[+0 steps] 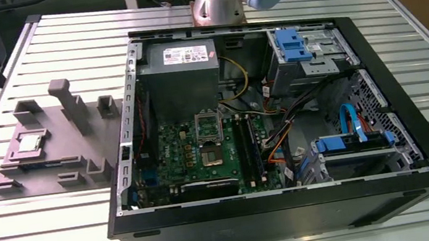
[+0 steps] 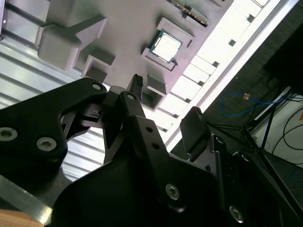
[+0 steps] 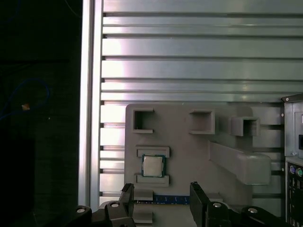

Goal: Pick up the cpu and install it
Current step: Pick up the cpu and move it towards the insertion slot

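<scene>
While the gripper (image 3: 161, 194) is held open — empty — the cpu (image 3: 153, 166) is seen just beyond its fingertips (image 3: 196, 194). It seems centred between them.

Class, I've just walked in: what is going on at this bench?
A robot arm's gripper, open and empty, hangs over a mauve-grey plastic tray. The small square silver-topped cpu sits in a tray recess, not yet picked up. To the exterior view's right of the tray stands the open black computer case.
</scene>
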Controlling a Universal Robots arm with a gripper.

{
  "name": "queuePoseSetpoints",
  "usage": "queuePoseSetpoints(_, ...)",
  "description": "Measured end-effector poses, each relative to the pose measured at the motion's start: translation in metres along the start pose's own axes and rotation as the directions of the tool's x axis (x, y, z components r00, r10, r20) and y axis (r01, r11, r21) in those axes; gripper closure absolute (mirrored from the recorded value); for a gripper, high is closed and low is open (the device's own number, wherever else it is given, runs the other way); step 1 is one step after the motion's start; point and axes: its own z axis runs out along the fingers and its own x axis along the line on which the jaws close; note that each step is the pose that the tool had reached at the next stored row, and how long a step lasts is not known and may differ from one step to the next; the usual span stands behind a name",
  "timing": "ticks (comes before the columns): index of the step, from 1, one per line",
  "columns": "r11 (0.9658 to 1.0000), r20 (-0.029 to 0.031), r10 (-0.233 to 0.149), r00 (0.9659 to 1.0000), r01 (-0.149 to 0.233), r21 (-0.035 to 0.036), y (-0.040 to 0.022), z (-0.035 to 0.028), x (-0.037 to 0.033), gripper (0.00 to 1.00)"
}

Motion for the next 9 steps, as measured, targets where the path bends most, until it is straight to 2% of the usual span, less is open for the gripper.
queuePoseSetpoints(9,1.0000,0.0000,0.000,1.0000,0.000,0.0000,-0.0001,0.0021,0.0000,0.41)
